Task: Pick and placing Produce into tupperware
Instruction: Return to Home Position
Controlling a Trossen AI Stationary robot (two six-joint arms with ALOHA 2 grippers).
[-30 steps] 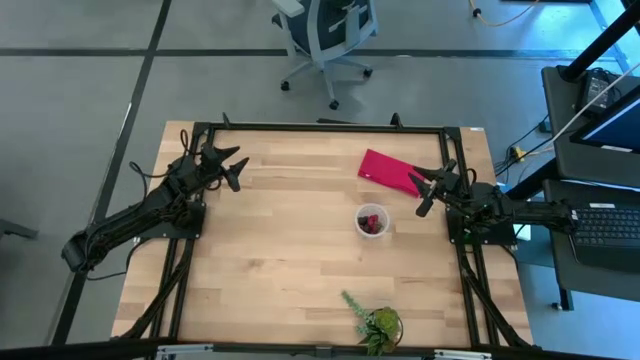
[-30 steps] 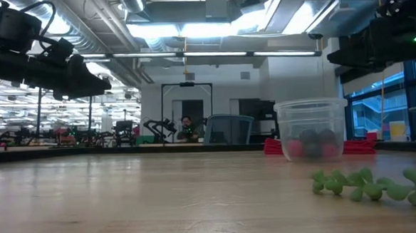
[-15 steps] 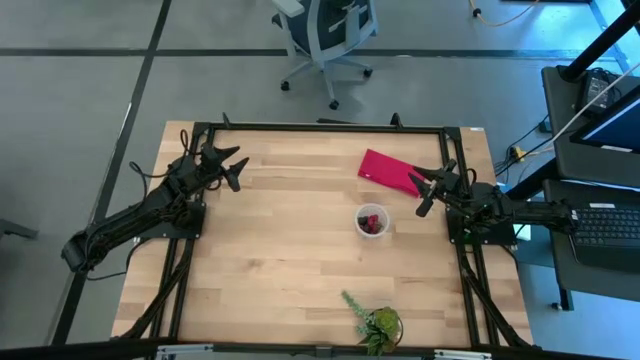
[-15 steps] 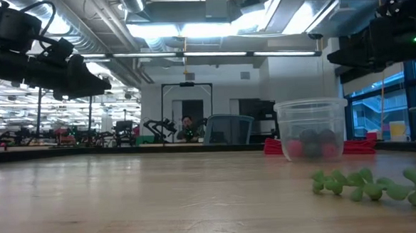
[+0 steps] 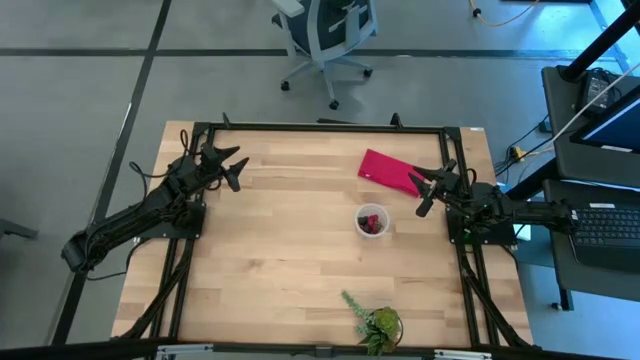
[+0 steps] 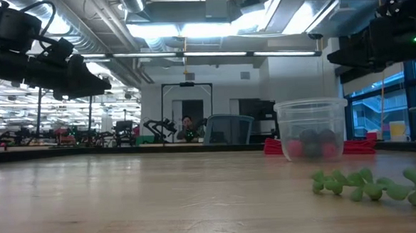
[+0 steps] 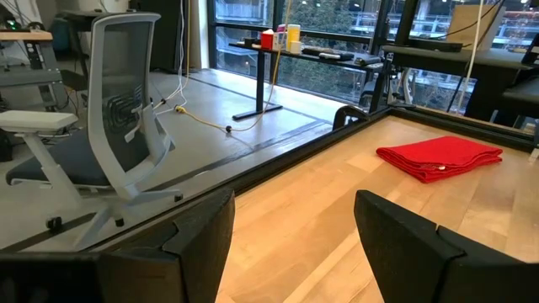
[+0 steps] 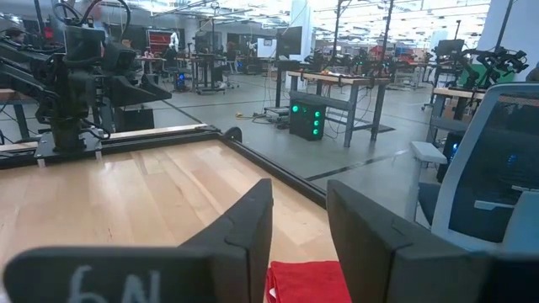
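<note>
The tupperware is a small round clear cup standing on its base near the table's middle right; red and dark maroon produce lies inside it, also showing through its wall in the low view. My left gripper hovers open over the far left part of the table, well away from the cup. My right gripper hovers open at the right edge, beside the red cloth and right of the cup. In the wrist views both grippers hold nothing.
A flat folded red cloth lies on the far right part of the table. A green leafy plant with a trailing stem sits at the near edge. A dark metal frame borders the table. An office chair stands beyond the far edge.
</note>
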